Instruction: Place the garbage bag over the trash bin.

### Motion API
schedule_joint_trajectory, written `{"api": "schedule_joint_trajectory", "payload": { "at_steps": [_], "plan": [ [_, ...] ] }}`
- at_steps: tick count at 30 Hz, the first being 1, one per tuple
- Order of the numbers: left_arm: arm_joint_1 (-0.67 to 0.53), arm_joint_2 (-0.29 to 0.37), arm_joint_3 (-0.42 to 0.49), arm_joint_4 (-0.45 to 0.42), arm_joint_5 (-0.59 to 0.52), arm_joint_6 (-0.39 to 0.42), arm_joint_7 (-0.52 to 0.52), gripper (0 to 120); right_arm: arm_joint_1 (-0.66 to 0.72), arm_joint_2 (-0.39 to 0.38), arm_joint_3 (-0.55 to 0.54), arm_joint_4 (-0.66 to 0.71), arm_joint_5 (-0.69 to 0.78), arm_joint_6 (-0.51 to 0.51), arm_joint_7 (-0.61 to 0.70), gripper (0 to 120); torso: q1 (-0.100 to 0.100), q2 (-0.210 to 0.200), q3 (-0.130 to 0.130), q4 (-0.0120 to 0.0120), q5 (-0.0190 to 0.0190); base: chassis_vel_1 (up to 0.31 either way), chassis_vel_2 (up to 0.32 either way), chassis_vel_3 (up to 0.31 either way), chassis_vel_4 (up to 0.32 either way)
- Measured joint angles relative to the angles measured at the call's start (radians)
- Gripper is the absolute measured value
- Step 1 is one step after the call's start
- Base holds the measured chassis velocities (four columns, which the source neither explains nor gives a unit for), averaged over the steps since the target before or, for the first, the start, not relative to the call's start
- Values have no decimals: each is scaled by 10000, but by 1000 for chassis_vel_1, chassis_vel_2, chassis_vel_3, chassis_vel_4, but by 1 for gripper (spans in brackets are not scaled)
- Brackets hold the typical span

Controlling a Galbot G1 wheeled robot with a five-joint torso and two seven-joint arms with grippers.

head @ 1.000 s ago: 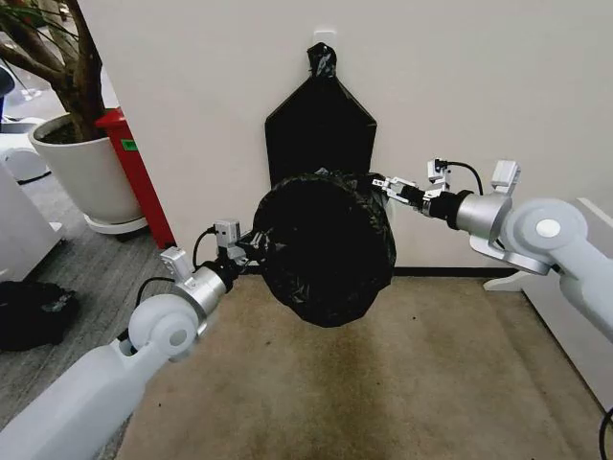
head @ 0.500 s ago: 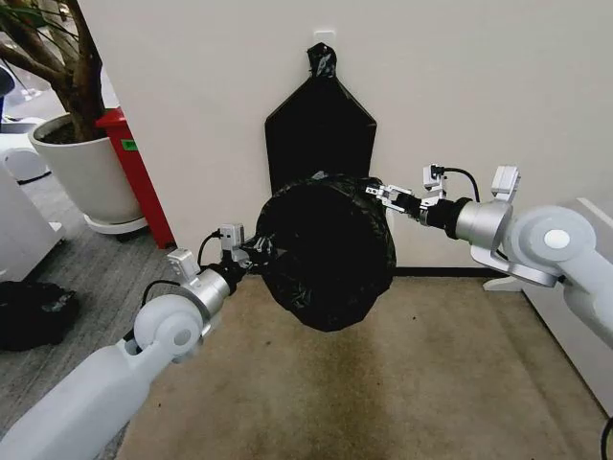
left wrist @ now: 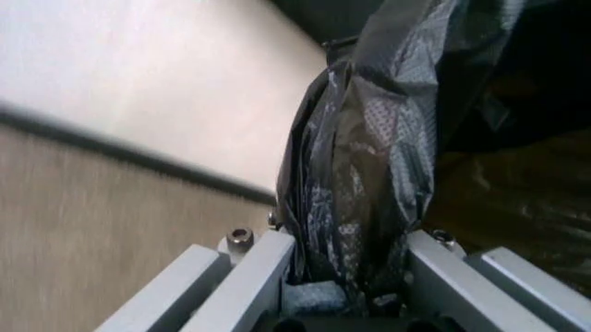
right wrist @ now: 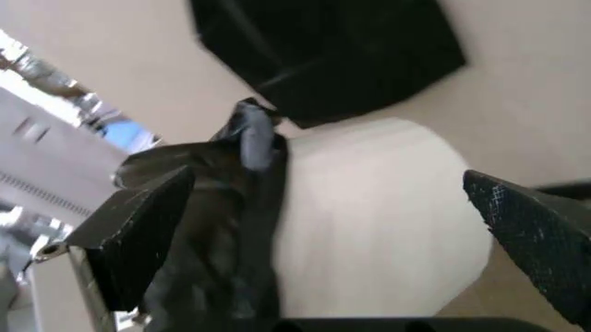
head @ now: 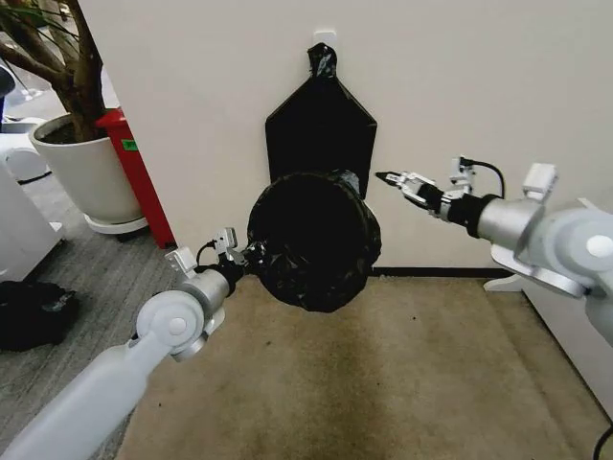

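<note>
Your right gripper (head: 385, 176) has just moved back. Half a second ago its tips were buried in the right edge of the garbage bag (head: 311, 240); now they sit clear of the plastic, just beside the bag's upper right rim and in front of the wall. In the right wrist view the two dark fingers (right wrist: 138, 232) stand wide apart with nothing between them, and the white side of the trash bin (right wrist: 378, 221) shows in the gap, with a fold of bag (right wrist: 235, 207) draped down one side of it.

Your left gripper (head: 247, 255) has not released. It is at the bag's lower left edge, and in the left wrist view its jaws are clamped on a bunched pleat of the crinkled black plastic (left wrist: 369, 200).

The bag has also shifted a little to the left and sits tighter than a second ago, its mouth rounder. From the head view it covers the bin completely, low against the wall and just under the flat black bundle (head: 319, 115) hanging there. The plant pot (head: 84, 172) stands well off to the far left.

Read this as the right side being seated: the rim appears to hold the plastic there without help. The left side is the part not yet finished, since that edge is held by the gripper, and you cannot tell from here whether it is tucked over the rim.
</note>
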Motion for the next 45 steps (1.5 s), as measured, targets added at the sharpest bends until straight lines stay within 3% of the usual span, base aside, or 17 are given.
{"api": "schedule_joint_trajectory", "payload": {
  "at_steps": [9,15,21,27,32,36,45],
  "plan": [
    [-425,-102,-8,-137,-1945,110,-1991,0,-2419,540,1136,300,-1103,-217,-695,100,0,0,1,2,-2,0,0,0,0],
    [-724,-241,-139,187,-4260,136,-3362,0,-5320,1356,2242,710,-2410,-200,-3125,100,0,0,0,1,-1,0,0,0,0],
    [-1162,-403,-144,703,-5893,142,-4295,0,-6241,2281,2443,1365,-3011,-114,-3295,100,0,0,0,5,-5,0,0,0,0],
    [-1699,-575,-128,1149,-7025,144,-5476,0,-6824,3253,2299,2227,-3571,-69,-2281,100,0,0,0,2,-1,0,0,0,0],
    [-2029,-618,-122,1444,-8135,439,-6294,0,-6701,4133,1629,3021,-3864,-22,275,100,0,0,0,2,-2,0,0,0,0],
    [-2135,-622,-99,1544,-8492,578,-6424,0,-6538,4444,1256,3076,-4128,-38,1009,100,0,0,1,4,-1,0,0,0,0],
    [-2339,-669,-43,1604,-8654,645,-6463,0,-6653,4878,789,2798,-4667,-12,1092,100,0,0,1,2,-2,0,0,0,0]
  ]
}}
